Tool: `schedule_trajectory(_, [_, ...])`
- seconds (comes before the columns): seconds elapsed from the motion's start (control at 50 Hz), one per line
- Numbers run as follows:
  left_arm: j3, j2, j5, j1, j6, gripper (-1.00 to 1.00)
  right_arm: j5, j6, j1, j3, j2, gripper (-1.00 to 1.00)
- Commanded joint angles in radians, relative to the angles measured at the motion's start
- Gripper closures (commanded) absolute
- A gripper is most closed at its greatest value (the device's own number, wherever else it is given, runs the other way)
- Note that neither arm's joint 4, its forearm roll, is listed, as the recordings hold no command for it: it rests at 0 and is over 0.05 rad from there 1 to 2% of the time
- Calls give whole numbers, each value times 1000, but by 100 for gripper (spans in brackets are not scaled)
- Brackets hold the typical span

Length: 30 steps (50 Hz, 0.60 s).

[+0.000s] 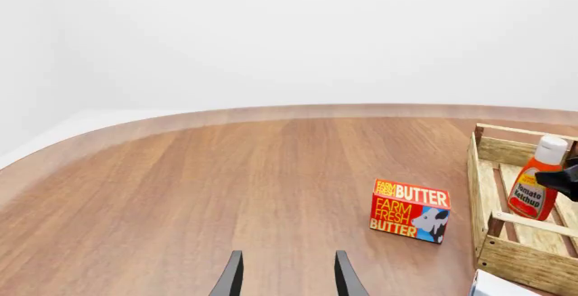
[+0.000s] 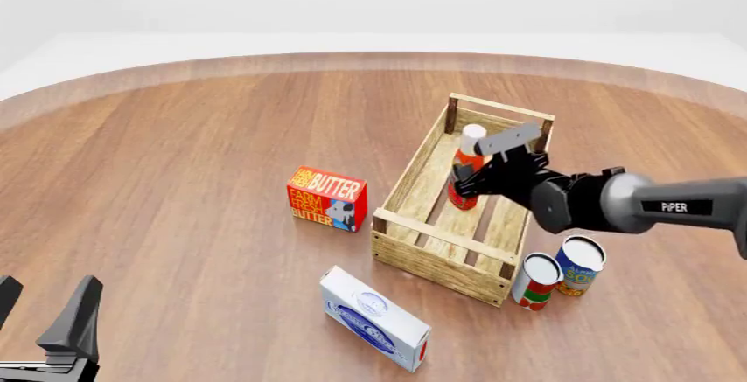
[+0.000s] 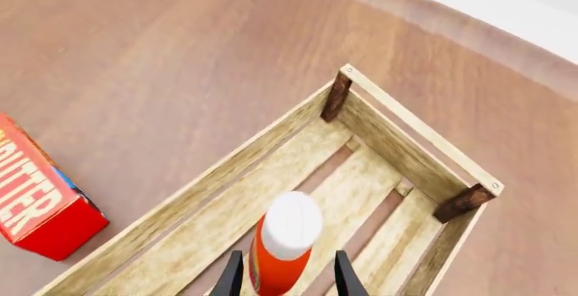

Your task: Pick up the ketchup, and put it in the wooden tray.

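The ketchup (image 2: 467, 172), an orange-red bottle with a white cap, stands upright on the slatted floor of the wooden tray (image 2: 435, 255), near the middle of its length. My right gripper (image 2: 477, 181) is around the bottle, with its fingers open on either side. The right wrist view shows a gap between each finger and the ketchup (image 3: 281, 245), with the wooden tray (image 3: 397, 147) beneath. The left wrist view shows the ketchup (image 1: 535, 187) inside the wooden tray (image 1: 524, 263). My left gripper (image 2: 45, 308) is open and empty at the near left; its fingers (image 1: 233, 276) point across bare table.
A red butter box (image 2: 327, 198) stands left of the tray and also shows in the left wrist view (image 1: 411, 210). A white carton (image 2: 373, 316) lies in front of the tray. Two cans (image 2: 538, 281) (image 2: 580, 266) stand at the tray's near right corner.
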Motion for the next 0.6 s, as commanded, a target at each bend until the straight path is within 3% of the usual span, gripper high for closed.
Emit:
schedule_trajectory(0.02, [0,0,0,0,0,-100,17,-4,12,31,-78,-100])
schedule_trajectory(0.6, [0,0,0,0,0,-100,-15,20,57,236,-311,-100])
